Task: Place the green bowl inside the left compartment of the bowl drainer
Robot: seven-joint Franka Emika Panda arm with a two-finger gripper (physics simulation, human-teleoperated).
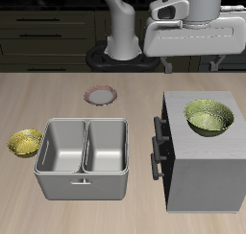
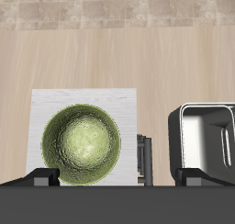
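We see the green bowl sitting upright, mouth up, on top of the grey box, at 3 o'clock from the bowl drainer, whose long axis runs along the counter's front edge. Fingers spread wide, holding nothing.

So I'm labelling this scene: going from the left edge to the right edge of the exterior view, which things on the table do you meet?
Yellow bowl → bowl drainer → tall grey box with the green bowl on top. The pink-rimmed plate overlaps the drainer's span, so I've left it out.
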